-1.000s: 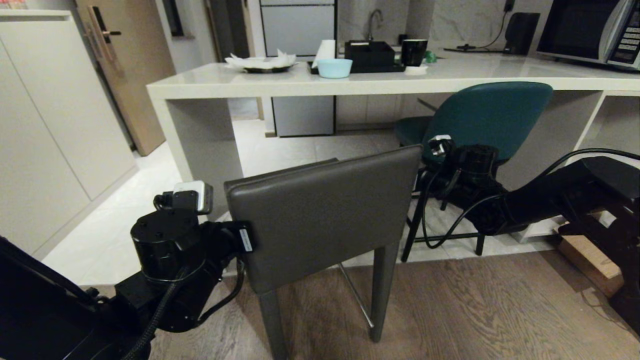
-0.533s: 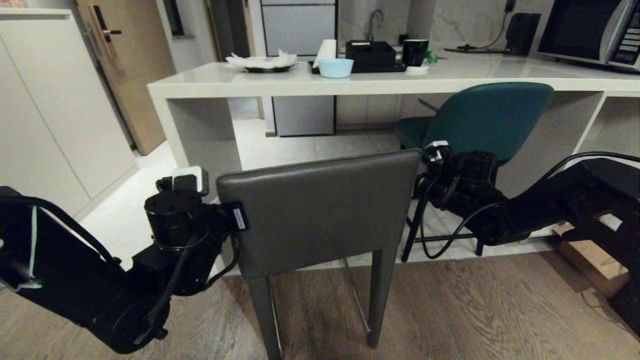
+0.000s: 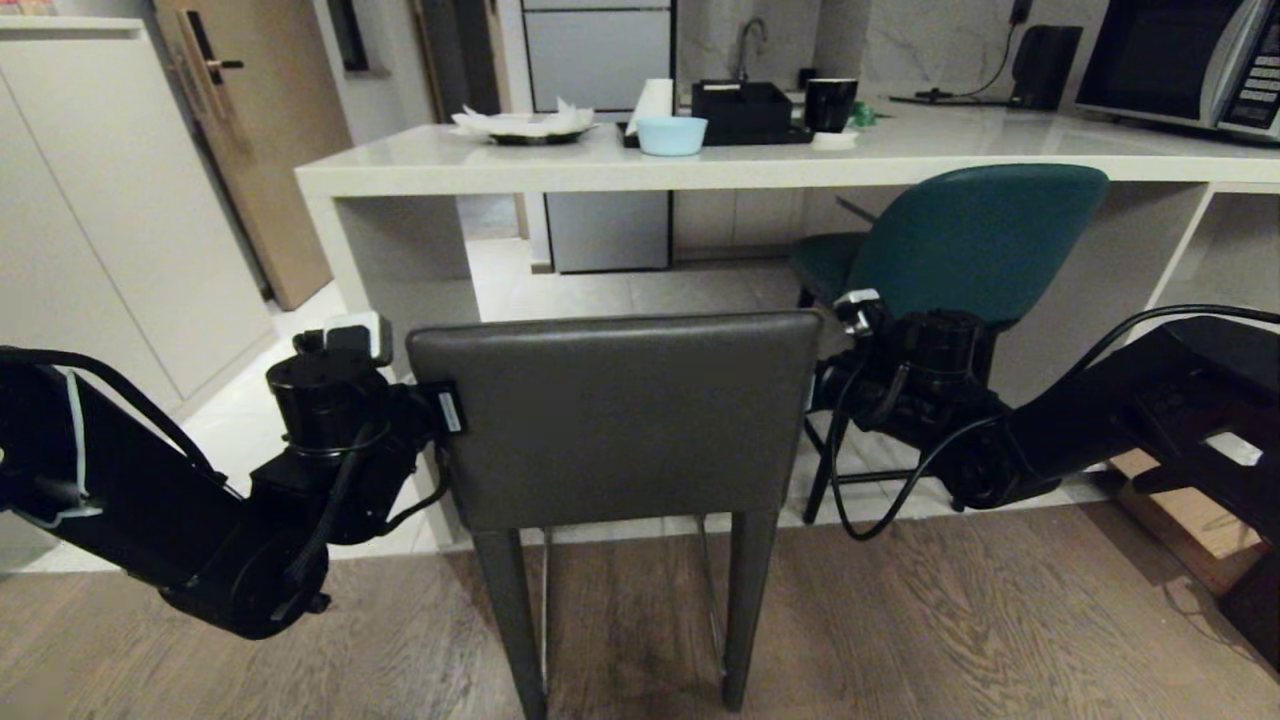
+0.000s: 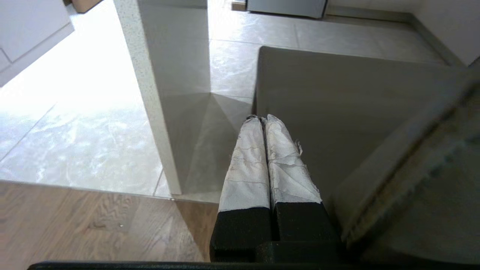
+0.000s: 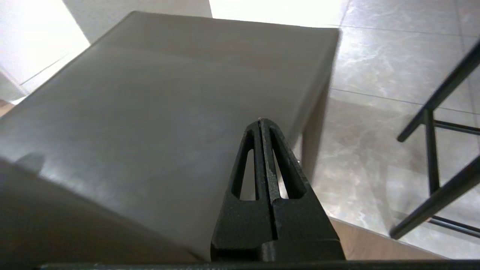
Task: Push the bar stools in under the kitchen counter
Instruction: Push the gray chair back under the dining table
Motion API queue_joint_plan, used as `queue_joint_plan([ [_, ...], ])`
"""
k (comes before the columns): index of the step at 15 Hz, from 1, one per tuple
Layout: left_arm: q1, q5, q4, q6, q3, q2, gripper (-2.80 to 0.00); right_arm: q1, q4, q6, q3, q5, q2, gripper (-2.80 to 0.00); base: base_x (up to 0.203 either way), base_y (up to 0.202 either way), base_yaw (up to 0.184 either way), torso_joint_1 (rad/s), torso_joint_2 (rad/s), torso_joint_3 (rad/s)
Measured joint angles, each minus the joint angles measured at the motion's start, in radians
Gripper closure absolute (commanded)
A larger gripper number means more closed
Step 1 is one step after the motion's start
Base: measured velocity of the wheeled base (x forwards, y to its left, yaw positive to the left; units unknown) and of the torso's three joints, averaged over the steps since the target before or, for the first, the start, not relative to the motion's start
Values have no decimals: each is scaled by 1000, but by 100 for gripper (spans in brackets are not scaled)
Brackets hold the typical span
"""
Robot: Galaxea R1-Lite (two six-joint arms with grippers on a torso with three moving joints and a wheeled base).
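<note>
Grey stool: you have the dark grey bar stool (image 3: pixel 615 415) in front of you, back square to the camera, legs on the wood floor at the edge of the tiles; its seat (image 5: pixel 168 101) reaches toward the counter but is not yet under the slab.
Teal stool: the teal bar stool (image 3: pixel 975 240) stands to your right, its seat under the counter top and its curved back just outside the edge.
Counter: the kitchen counter (image 3: pixel 420 175) runs across ahead; its side panel (image 4: pixel 165 93) stands just beside the grey seat's left corner.
Left pincer: your left pincer (image 4: pixel 264 122) is fully closed and empty, taped fingers (image 4: pixel 247 157) pressed together, lying along the left side of the grey stool at its back edge.
Right pincer: your right pincer (image 5: pixel 261 122) is also closed on nothing, at the stool's right side, above the seat's right edge.
On the counter: a pale blue bowl (image 3: pixel 671 135), a black tray (image 3: pixel 745 110), a microwave (image 3: pixel 1185 60).
</note>
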Motion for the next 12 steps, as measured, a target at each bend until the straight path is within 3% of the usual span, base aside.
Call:
queue_joint_plan([
  [2, 4, -4, -6, -2, 14, -2, 0, 2, -2, 1, 12, -3, -8, 0, 0, 0, 0, 0, 0, 0],
  [5, 20, -61, -45, -5, 84, -22, 0, 3, -1, 5, 54, -19, -40, 0, 0, 0, 0, 0, 0, 0],
  [10, 109, -288, -242, -4, 197, -37, 0, 25, -5, 13, 203, -221, -166, 0, 0, 0, 0, 0, 0, 0],
  [12, 123, -306, -252, -4, 215, -41, 0, 0, -6, 25, 236, -247, -218, 0, 0, 0, 0, 0, 0, 0],
])
